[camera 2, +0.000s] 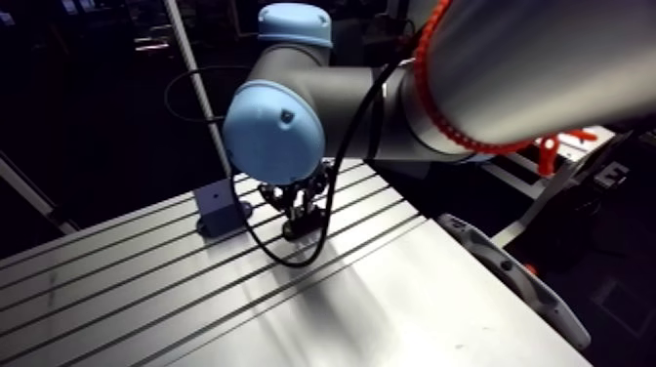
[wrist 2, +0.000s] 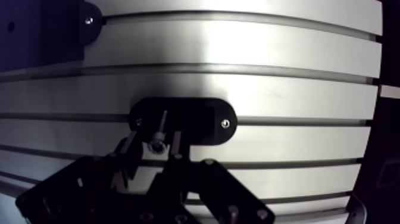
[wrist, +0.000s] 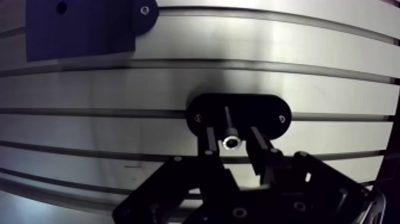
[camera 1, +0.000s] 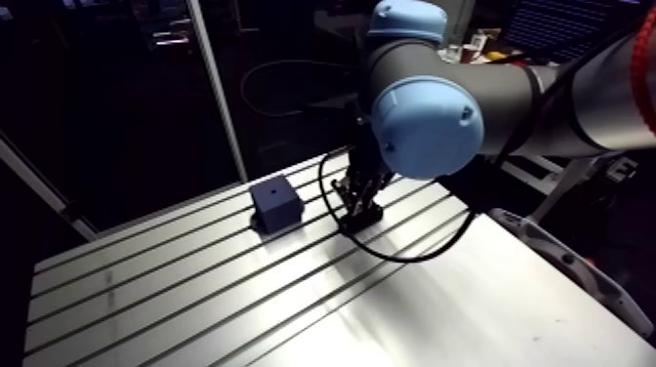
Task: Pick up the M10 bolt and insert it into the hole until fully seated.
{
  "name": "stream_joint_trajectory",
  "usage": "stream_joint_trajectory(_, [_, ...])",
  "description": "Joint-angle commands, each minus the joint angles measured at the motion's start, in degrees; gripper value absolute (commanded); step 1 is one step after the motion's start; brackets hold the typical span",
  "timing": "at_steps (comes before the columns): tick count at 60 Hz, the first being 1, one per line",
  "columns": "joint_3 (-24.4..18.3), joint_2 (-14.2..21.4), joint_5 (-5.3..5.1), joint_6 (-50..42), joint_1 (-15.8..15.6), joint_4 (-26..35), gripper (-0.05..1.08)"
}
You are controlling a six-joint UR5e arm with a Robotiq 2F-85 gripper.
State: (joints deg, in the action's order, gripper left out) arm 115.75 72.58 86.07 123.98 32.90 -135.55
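The M10 bolt (wrist: 230, 142) stands in a black oval holder (wrist: 271, 110) that is screwed to the slotted table. Its shiny socket head faces up toward the wrist camera. My gripper (wrist: 232, 132) is low over the holder, with one finger on each side of the bolt head. A small gap shows on both sides, so the gripper is open around the bolt. Ahead of the gripper and off to one side sits a dark blue block (wrist: 83, 30) with a small hole (wrist: 61, 8) in its top face. In the arm view the block (camera 1: 275, 203) stands just left of the gripper (camera 1: 359, 210).
The slotted aluminium table (camera 1: 195, 293) runs toward the near left with bare grooved surface. Its right edge carries a grey rail (camera 1: 576, 273). A black cable (camera 1: 410, 252) loops over the table beside the gripper. The block's rounded foot is fixed with a screw (wrist: 144, 9).
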Motion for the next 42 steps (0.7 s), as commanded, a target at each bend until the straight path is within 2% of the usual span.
stream_joint_trajectory(1, [-0.13,-0.12,0.02,-0.08,0.06,-0.04,0.63])
stream_joint_trajectory(42, [-0.13,-0.12,0.02,-0.27,-0.02,-0.04,0.67])
